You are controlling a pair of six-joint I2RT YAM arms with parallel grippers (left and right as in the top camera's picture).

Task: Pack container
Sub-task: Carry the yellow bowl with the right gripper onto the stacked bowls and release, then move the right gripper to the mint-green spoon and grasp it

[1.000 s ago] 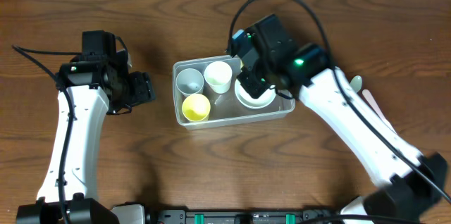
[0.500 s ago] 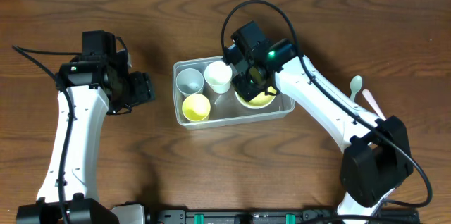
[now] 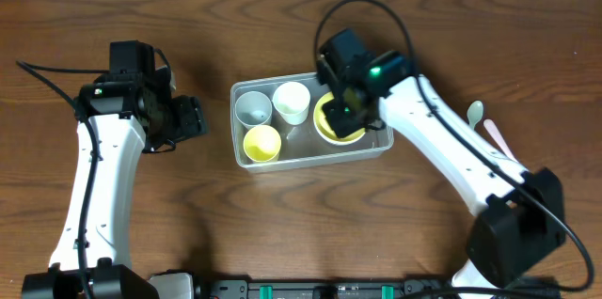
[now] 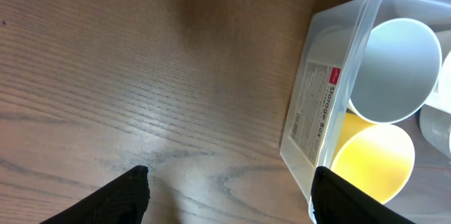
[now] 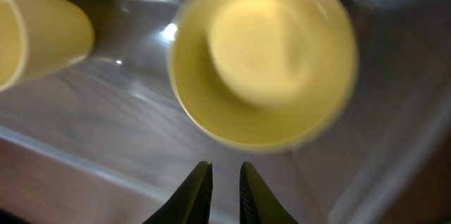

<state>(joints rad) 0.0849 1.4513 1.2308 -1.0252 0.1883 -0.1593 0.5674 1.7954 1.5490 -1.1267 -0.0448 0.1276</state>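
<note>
The container (image 3: 235,135) is a clear plastic tub in the middle of the table. It holds a grey cup (image 3: 252,107), a white cup (image 3: 292,102), a yellow cup (image 3: 261,143) and a yellow bowl (image 3: 331,122) resting in a white bowl. My right gripper (image 5: 225,165) hovers over the tub's right end, above the yellow bowl (image 5: 264,55). Its jaws stand a narrow gap apart with nothing between them. My left gripper (image 4: 229,175) hangs wide open and empty over bare wood, left of the container (image 4: 317,111).
Two spoons lie on the table right of the tub, a pale green one (image 3: 475,111) and a pinkish one (image 3: 497,135). The right arm's forearm runs over them toward the front right corner.
The right gripper has shifted slightly right over the tub, and the yellow bowl now lies partly in view in the white bowl. The left arm has not moved.
</note>
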